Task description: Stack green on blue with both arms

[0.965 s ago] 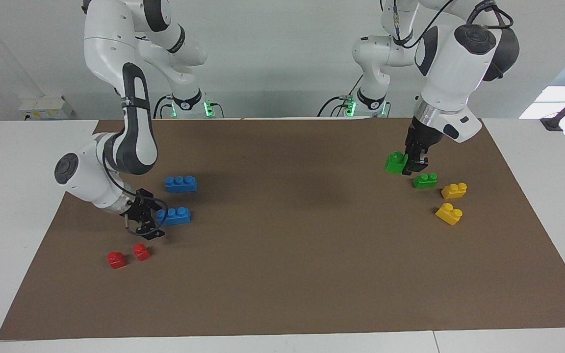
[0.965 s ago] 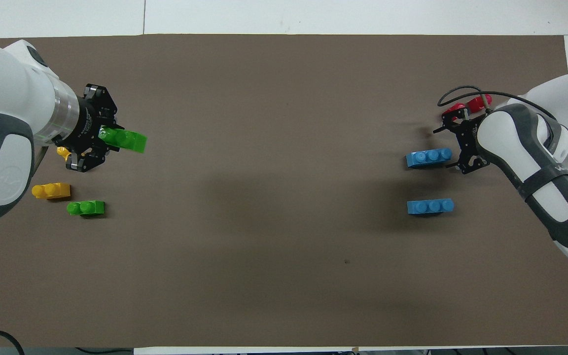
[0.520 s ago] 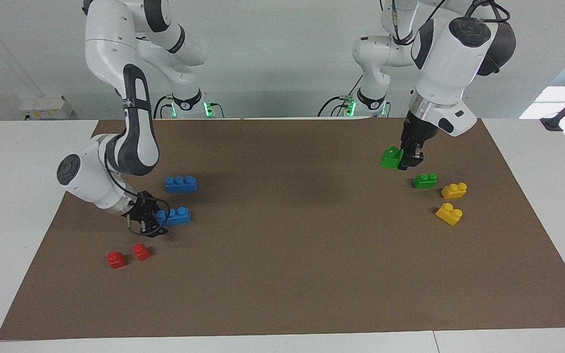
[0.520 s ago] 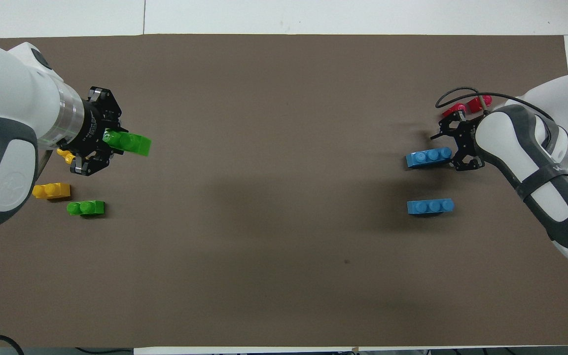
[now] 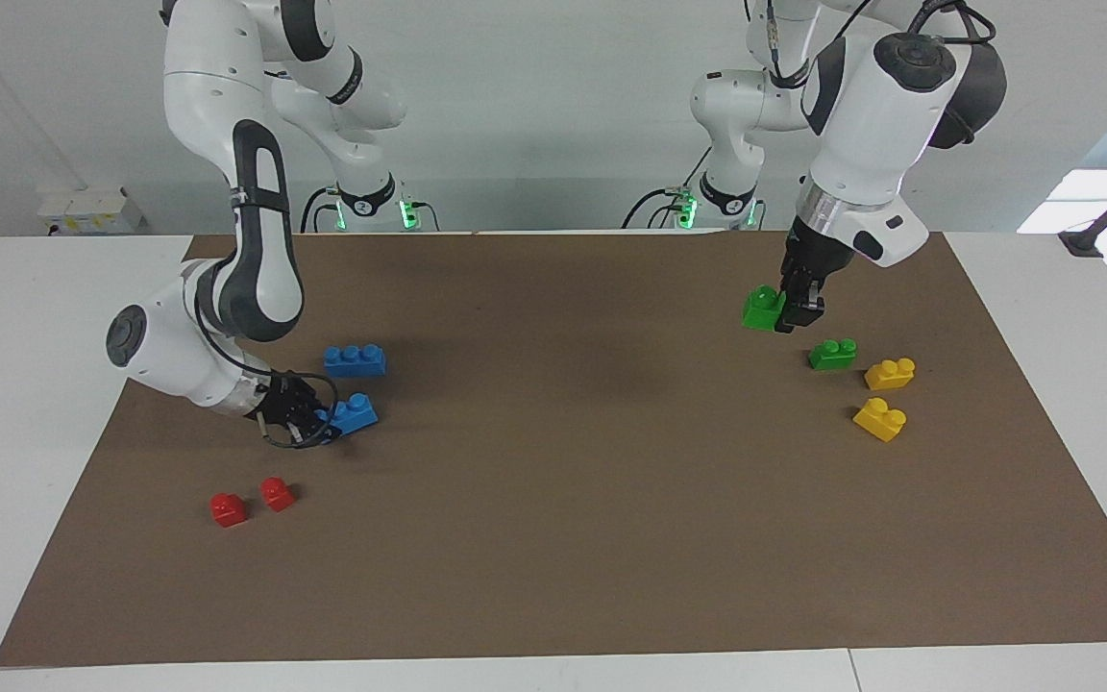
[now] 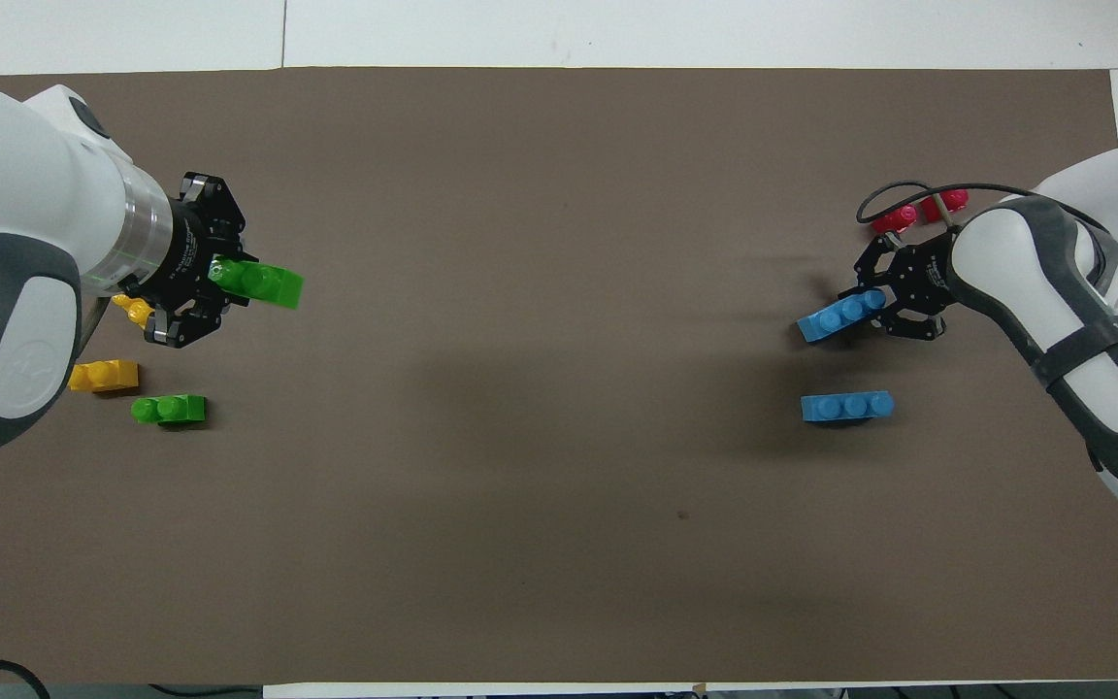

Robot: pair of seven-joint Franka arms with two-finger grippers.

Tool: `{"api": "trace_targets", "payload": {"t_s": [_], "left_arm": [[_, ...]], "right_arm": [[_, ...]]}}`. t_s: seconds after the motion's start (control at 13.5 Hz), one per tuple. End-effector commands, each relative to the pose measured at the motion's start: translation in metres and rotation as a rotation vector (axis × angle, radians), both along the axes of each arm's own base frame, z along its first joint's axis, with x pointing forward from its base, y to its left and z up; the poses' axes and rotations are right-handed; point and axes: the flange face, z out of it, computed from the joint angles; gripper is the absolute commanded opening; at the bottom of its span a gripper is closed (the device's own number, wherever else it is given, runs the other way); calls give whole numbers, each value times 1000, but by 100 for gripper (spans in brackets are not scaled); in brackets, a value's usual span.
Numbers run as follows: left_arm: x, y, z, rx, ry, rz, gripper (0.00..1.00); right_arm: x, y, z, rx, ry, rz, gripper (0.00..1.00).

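We see a white worktop (image 5: 25, 317) covered by a wide brown sheet (image 5: 563, 500). Lying on that sheet toward the right arm's end are one long blue brick (image 5: 355, 359) with three studs and, farther from the robots, two small red bricks (image 5: 251, 502) side by side, just apart. Toward the left arm's end lie a small green brick (image 5: 832, 354) and two yellow bricks (image 5: 884, 396), the green one nearest the robots, then one yellow just beside it, then the other yellow farther out. The broad middle of the sheet carries only soft shadows.
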Motion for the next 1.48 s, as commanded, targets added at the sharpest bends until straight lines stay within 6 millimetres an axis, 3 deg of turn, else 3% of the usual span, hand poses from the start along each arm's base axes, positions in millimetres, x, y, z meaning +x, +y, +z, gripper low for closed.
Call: {"api": "trace_targets", "payload": {"t_s": [0.0,0.22,0.37,0.52,0.67,0.82,1.04,1.19,1.41], "left_arm": [[-8,-1,6,-12,11,33,0],[-8,-1,6,-12,13,36,0],[-8,-1,6,-12,13,36,0],[-8,-1,6,-12,13,44,0],[-8,-1,6,-12,13,44,0],[-8,-1,5,-12,14,44,0],[-8,-1,4,-13,10,44,0],[-8,-4,1,-15,6,49,0],[-18,-34,-13,-26,-17,56,0]], "right_arm": [[2,44,44,30,23,-86,0],[-2,110,100,46,60,-185,0],[-13,160,123,53,87,-236,0],[-25,222,124,41,104,-289,0],[-50,279,106,34,32,-353,0],[-62,285,80,22,-2,-384,0],[-58,286,39,0,36,-393,0],[-63,314,12,0,11,-385,0],[-63,321,-1,0,10,-420,0]]}}
